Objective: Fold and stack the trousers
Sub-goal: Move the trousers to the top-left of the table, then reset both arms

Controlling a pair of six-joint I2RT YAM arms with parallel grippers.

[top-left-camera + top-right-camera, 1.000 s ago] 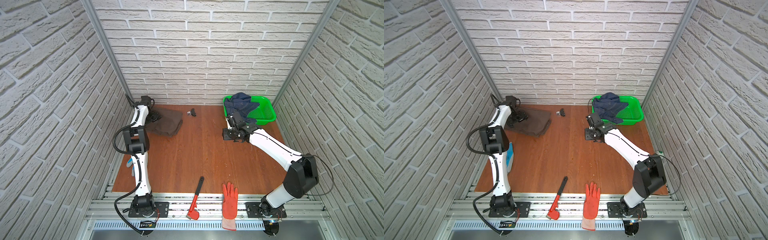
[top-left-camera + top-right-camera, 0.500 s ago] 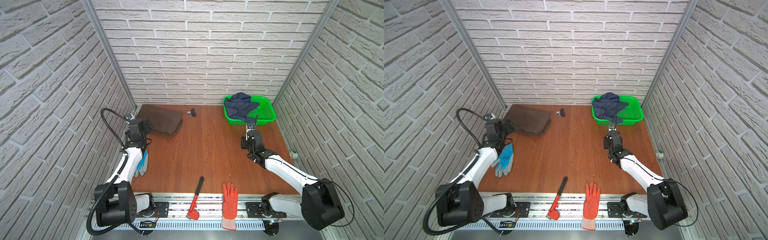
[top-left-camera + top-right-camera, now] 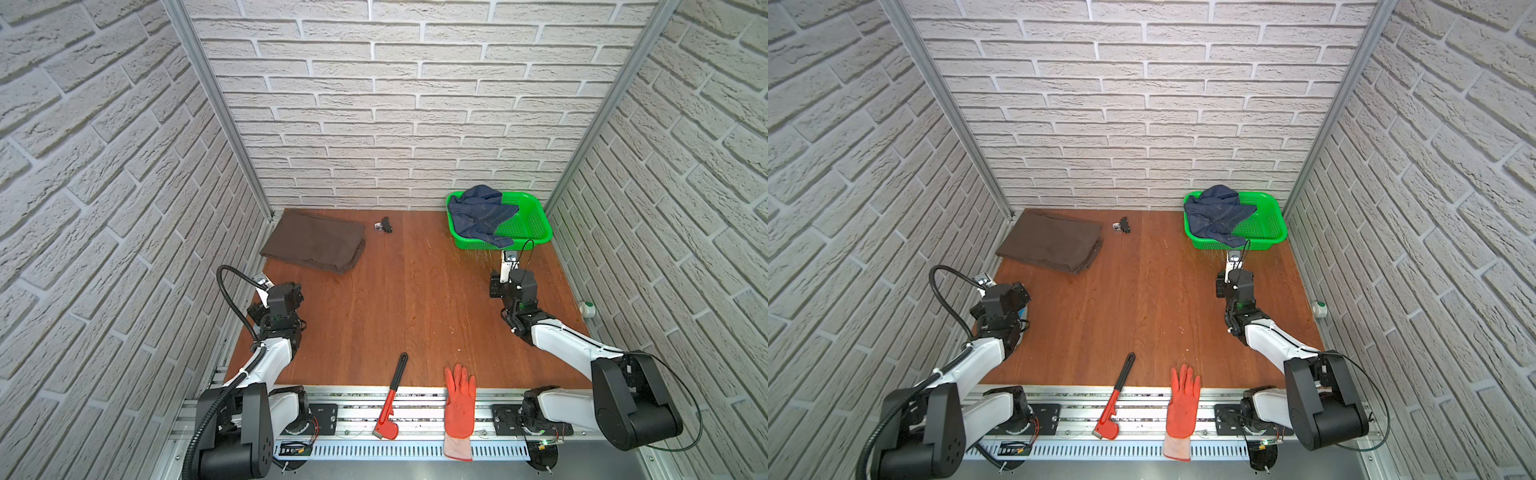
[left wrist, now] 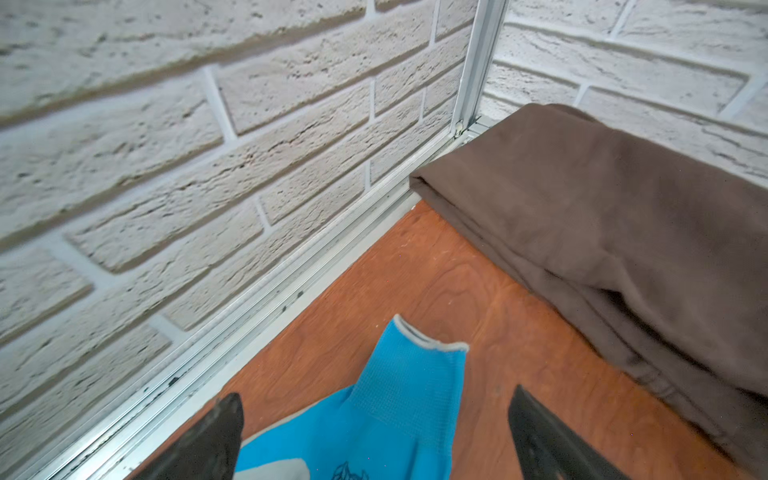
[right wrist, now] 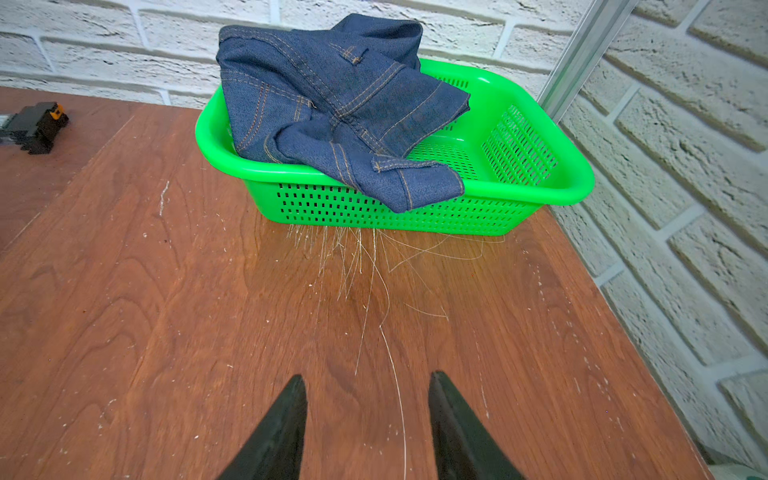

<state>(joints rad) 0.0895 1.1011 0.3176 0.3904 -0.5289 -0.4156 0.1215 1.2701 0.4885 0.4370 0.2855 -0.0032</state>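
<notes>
The trousers (image 3: 316, 245) lay folded into a compact, many-layered rectangle in the far left corner of the desk (image 3: 415, 299), close against both walls in both top views. This placement probably kept the bundle clear of the working area and marked the spot for a stack. In the left wrist view its layered edges were roughly aligned, though one loose fold gaped along the near side. Neither arm touched it. The left tool (image 4: 376, 415) hung near the desk's left edge, short of the bundle, with its jaws spread wide and empty above a blue glove (image 4: 415, 365) lying flat on the wood. The right tool (image 5: 368, 382) stood on the opposite side, jaws partly apart with nothing between them, and pointed toward a green basket (image 5: 573, 187) in the far right corner. Crumpled jeans (image 5: 332, 104) filled the basket's left part, with one end draped over the near rim. That hanging end would offer an easy edge to pinch, so the tool's heading suits a reach for a second garment, and the stack seemed only begun. Thin pale strands (image 5: 365, 266) fanned out from beneath the basket. A small black part (image 3: 384, 225) sat by the back wall between bundle and basket. A wrench (image 3: 392, 399) and an orange glove (image 3: 459, 399) overhung the near edge, well apart from everything else.
</notes>
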